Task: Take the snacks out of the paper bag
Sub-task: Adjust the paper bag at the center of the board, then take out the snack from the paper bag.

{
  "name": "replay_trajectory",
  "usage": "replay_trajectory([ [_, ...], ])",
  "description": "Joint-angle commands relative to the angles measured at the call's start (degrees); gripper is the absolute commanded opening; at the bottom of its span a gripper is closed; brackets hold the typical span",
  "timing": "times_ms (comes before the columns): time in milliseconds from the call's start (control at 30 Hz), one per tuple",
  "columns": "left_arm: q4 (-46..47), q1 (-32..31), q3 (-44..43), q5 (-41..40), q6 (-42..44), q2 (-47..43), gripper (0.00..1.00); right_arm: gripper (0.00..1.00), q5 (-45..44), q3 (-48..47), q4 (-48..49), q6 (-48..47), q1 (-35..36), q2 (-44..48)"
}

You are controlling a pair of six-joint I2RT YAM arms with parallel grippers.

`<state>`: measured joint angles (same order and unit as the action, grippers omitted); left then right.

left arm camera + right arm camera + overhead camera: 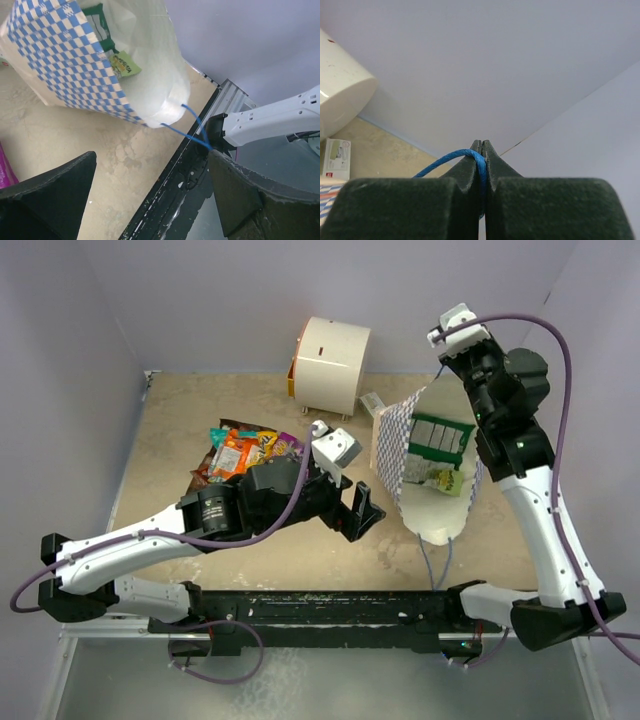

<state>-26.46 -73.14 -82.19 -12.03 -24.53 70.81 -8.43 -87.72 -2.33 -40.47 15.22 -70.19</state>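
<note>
1. Heap of glossy snack packets [245, 450] lies on the beige worktop [170, 440], left of the white, blue-checked paper bag [398, 440].
2. A green-and-white packet [440, 438] sits inside the bag.
3. The left end effector [362, 510] gapes wide and empty near the bag.
4. The right end effector [481, 147] is clamped on the bag's blue string handle [445, 159].

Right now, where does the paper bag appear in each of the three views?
Top external: right of centre, the paper bag, its inside showing.
Left wrist: upper left, its checked wall.
Right wrist: its blue string handle, pinched between the shut right fingers, and a sliver of its checked wall at lower left.
Shared landmark: blue string handles, in every view.
</note>
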Motion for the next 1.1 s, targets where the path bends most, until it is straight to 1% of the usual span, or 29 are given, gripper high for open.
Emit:
replay_trajectory([
  [0, 0.79, 0.02, 0.1, -1.92, -0.41, -1.12, 0.95, 0.0, -1.67, -0.83, 2.65, 0.34, 1.46, 4.06],
  [100, 0.75, 0.06, -0.01, -2.64, -0.09, -0.97, 0.96, 0.0, 1.56, 5.74, -1.86, 6.35, 2.0, 8.03],
  [200, 0.77, 0.07, 0.3, -3.03, -0.13, -0.7, 0.98, 0.0, 10.58, 15.11, -5.27, 12.65, 2.0, 14.65],
  [267, 0.71, 0.02, 0.43, -2.68, -0.46, 0.02, 0.98, 0.0, 17.35, 21.82, -5.75, 18.47, 2.0, 19.01],
  [333, 0.66, 0.03, 0.46, -1.93, -0.63, 0.86, 0.99, 0.0, 23.38, 28.01, -5.92, 22.4, 2.0, 22.67],
  [433, -0.13, 0.06, -0.47, -0.25, -0.63, 3.01, 0.99, 0.0, 28.07, 34.53, -5.5, 25.7, 2.0, 27.8],
  [500, -1.02, 0.08, -1.4, 1.23, -0.07, 4.98, 1.0, 0.0, 28.74, 35.44, -6.04, 26.38, 2.0, 29.36],
  [600, -1.06, 0.06, -2.54, 3.0, 0.4, 8.41, 0.99, 0.0, 30.36, 33.82, -8.56, 26.03, 2.0, 29.1],
  [733, 3.12, 0.02, -1.74, 3.2, 1.24, 11.44, 0.94, 0.0, 31.8, 31.83, -9.81, 27.21, 2.0, 28.34],
  [767, 5.04, 0.02, -0.37, 2.97, 2.14, 11.8, 0.93, 0.0, 31.88, 31.24, -9.76, 27.86, 2.0, 28.29],
  [900, 18.58, 0.03, 6.95, 0.02, 5.34, 12.35, 0.87, 0.0, 32.27, 27.89, -9.69, 29.41, 2.0, 28.06],
  [967, 24.04, 0.0, 9.29, -0.9, 7.42, 13.73, 0.81, 0.0, 32.18, 27.09, -10.46, 29.08, 2.0, 27.92],
  [1067, 29.49, -0.11, 10.74, -3.03, 12.14, 17.62, 0.73, 0.0, 30.99, 26.11, -10.94, 28.48, 2.0, 28.18],
])
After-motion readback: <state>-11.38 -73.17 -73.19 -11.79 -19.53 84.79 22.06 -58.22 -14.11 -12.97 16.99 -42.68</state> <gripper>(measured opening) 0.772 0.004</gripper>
